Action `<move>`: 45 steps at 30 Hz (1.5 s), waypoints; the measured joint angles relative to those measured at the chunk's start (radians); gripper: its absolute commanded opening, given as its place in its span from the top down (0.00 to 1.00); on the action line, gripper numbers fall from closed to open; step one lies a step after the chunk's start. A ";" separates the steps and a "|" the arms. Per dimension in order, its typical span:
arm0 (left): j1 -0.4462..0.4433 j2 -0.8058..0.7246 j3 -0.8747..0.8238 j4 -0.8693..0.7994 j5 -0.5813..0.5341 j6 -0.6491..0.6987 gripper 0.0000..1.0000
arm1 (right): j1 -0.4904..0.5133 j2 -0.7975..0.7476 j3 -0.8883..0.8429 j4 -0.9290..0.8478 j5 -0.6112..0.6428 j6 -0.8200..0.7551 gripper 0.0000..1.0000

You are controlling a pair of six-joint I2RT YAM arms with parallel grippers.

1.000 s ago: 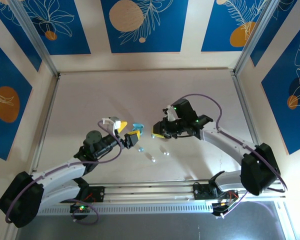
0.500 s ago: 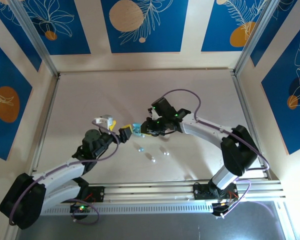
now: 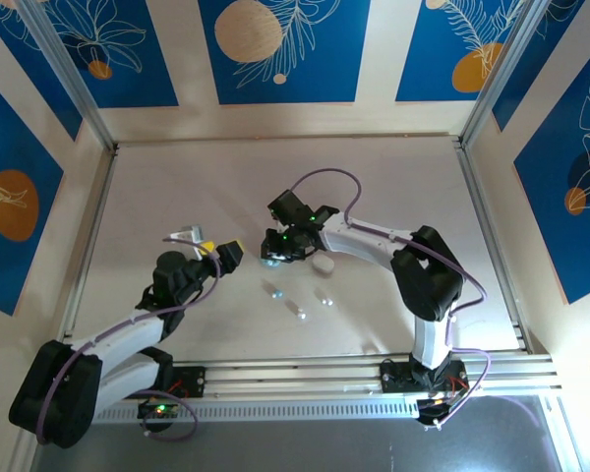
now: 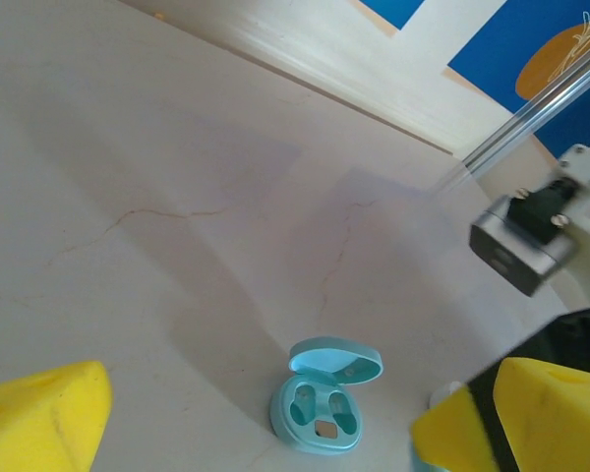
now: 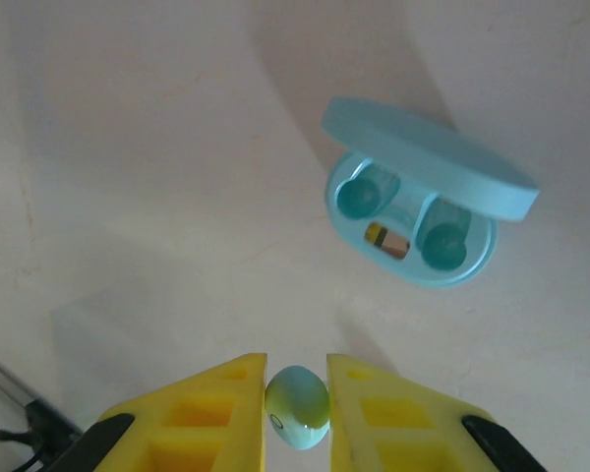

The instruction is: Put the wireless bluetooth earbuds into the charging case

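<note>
Pale tabletop [image 3: 177,187] ringed by blue leaf-print panels, we saw the right gripper [image 5: 296,376] clamped on a pale blue earbud [image 5: 297,408], near the open blue charging case [image 5: 413,202], left gripper [image 3: 208,248] with fingers wide apart, other earbuds [image 3: 302,313] lying loose nearby.

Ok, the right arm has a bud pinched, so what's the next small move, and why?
Probably ease the right gripper forward and down until the bud hangs over an empty well of the case. The fingers pinch the bud, the case lies open just ahead, and both wells look empty.
</note>
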 measured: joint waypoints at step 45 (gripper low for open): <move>0.000 -0.035 -0.012 0.023 0.032 -0.003 0.01 | -0.019 0.162 0.154 -0.132 0.098 -0.082 0.80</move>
